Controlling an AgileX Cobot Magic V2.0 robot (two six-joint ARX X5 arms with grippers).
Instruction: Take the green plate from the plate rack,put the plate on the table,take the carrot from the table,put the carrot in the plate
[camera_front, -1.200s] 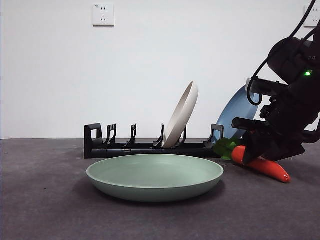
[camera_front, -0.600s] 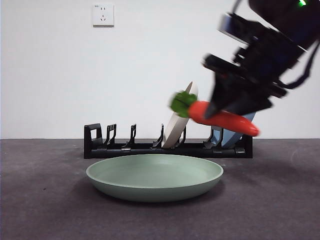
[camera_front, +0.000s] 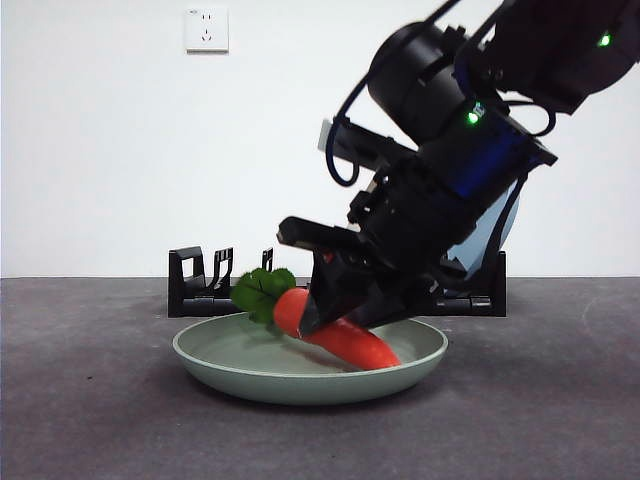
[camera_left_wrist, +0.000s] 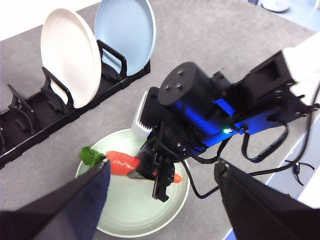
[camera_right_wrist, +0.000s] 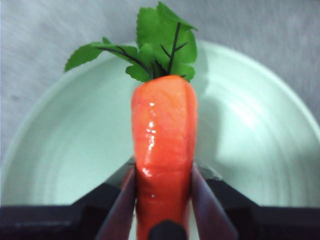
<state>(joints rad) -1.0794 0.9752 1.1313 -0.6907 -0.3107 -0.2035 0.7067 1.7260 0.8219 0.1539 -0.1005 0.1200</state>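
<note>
The right hand (camera_front: 345, 310) is clamped on the carrot (camera_front: 335, 330), one black jaw pressed to each side of its orange body; in the right wrist view the carrot (camera_right_wrist: 164, 145) runs straight out between the jaws, its green leaves pointing away from the wrist. The hand sits low over the green plate (camera_front: 230, 365) — the carrot slants down inside the rim, tip toward the plate's floor, leaves raised near the far left rim; whether the tip touches the plate I cannot tell. The plate lies flat on the bench (camera_front: 90, 420), just in front of the plate rack (camera_front: 195, 290); the rack's left slots stand bare, while the left wrist view shows a beige plate (camera_left_wrist: 70, 57) and a blue plate (camera_left_wrist: 125, 35) upright in it, side by side. Open bench lies to the plate's left, right and front; the rack hems it behind. The left hand (camera_left_wrist: 160, 200) hangs high above the scene — jaws spread wide, holding nothing.
</note>
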